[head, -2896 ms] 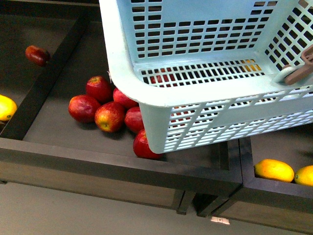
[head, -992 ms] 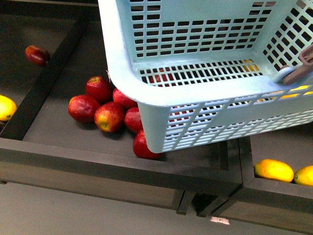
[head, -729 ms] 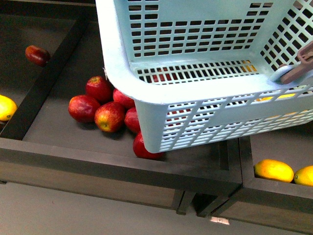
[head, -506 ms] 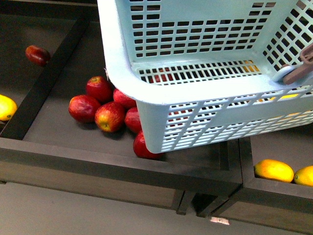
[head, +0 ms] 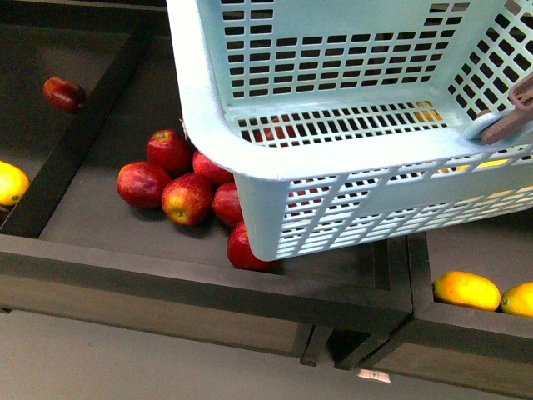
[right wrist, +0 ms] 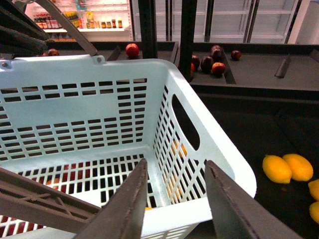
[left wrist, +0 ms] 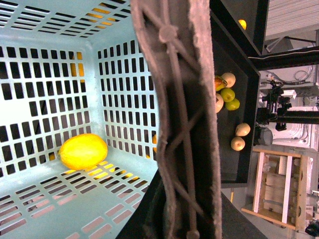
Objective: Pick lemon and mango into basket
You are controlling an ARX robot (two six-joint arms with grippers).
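Observation:
The light aqua basket (head: 250,158) hangs tilted over the shelf bins and fills the upper right of the front view. My left gripper (left wrist: 174,219) is shut on the basket's brown handle (left wrist: 179,99). A smooth yellow oval fruit, by its look the lemon (left wrist: 83,151), lies on the slotted floor inside. An orange-yellow mango (head: 466,290) rests in the bin at the lower right, below the basket. My right gripper (right wrist: 174,199) is open just above the basket's near corner rim (right wrist: 214,149), with nothing between its fingers.
Several red apples (head: 187,198) lie in the middle bin, partly under the basket. A yellow fruit (head: 8,183) sits at the far left and another (head: 518,298) beside the mango. Two yellow fruits (right wrist: 277,168) lie on the dark shelf beside the basket. Dark dividers (head: 79,142) separate the bins.
The basket swung slightly to the left and then came back to nearly the same place. The fruit on the shelf has not moved.

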